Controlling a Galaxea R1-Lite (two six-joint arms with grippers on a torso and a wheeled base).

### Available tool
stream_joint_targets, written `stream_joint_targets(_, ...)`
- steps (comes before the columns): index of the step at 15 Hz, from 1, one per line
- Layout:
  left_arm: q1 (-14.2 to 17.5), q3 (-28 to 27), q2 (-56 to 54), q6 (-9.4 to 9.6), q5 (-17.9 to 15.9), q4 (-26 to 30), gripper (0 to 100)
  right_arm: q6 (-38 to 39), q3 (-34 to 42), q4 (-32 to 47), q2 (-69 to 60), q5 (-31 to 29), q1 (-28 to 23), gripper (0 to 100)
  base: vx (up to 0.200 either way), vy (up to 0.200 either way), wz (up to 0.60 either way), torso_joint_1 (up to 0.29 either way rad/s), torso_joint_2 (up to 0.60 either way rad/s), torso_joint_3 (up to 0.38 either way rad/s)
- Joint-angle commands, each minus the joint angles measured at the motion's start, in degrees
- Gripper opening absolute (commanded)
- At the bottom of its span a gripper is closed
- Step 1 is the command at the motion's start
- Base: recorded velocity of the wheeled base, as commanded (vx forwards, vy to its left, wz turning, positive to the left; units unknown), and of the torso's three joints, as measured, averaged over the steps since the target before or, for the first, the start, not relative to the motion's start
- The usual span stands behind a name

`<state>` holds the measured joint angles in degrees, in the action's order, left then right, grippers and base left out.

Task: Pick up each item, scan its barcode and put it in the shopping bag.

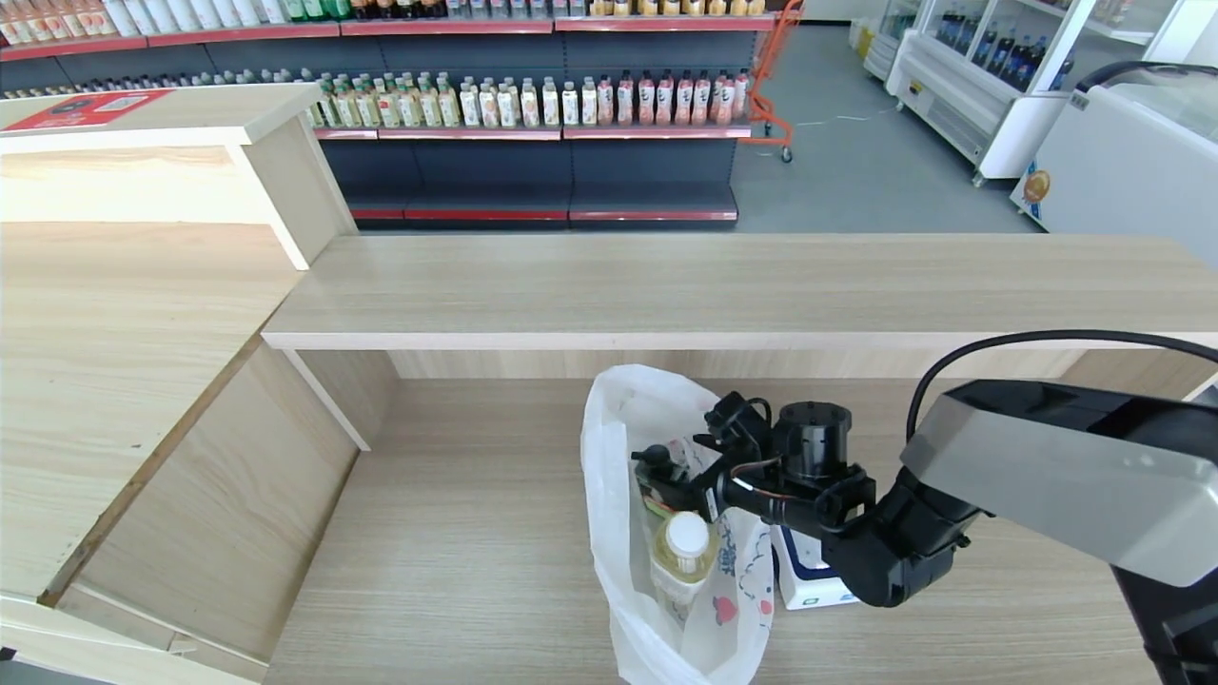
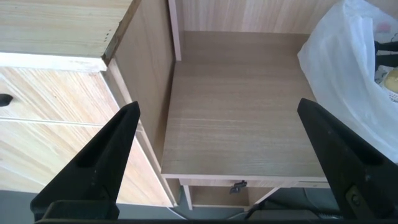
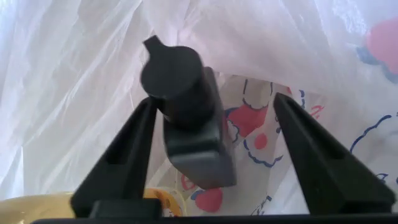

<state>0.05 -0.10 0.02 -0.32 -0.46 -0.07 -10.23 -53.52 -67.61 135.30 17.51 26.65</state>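
Observation:
A white shopping bag (image 1: 618, 495) with cartoon prints stands open on the lower counter. My right gripper (image 1: 671, 480) is inside the bag's mouth, open, with a dark bottle (image 3: 189, 118) with a black cap between its fingers. One finger (image 3: 134, 149) lies against the bottle and the other finger (image 3: 311, 155) stands clear of it. A yellow bottle (image 1: 683, 552) with a white cap lies deeper in the bag, below the gripper. My left gripper (image 2: 217, 162) hangs open and empty above the counter (image 2: 236, 118), left of the bag (image 2: 348, 68).
A white box-shaped device (image 1: 807, 580) sits on the counter right of the bag, under my right arm. A raised wooden shelf (image 1: 742, 285) runs behind the bag. A side counter (image 1: 105, 362) rises on the left. Store shelves of bottles (image 1: 533, 100) stand beyond.

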Motion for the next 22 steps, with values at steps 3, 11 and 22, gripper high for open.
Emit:
stream_joint_targets(3, 0.0, 0.0, 0.0, -0.03, 0.0, 0.0, 100, 7.4, 1.4, 0.6, -6.7, 0.2, -0.5, 100, 0.000, 0.000, 0.00, 0.000, 0.00, 0.000)
stream_joint_targets(11, 0.0, 0.0, 0.0, -0.03, 0.0, 0.0, 100, 19.2, 31.7, 14.3, -52.5, -0.2, -7.6, 100, 0.000, 0.000, 0.00, 0.000, 0.00, 0.000)
stream_joint_targets(22, 0.0, 0.0, 0.0, -0.03, 0.0, 0.0, 100, 8.1, 52.8, 67.3, -135.2, -7.2, -26.1, 100, 0.000, 0.000, 0.00, 0.000, 0.00, 0.000)
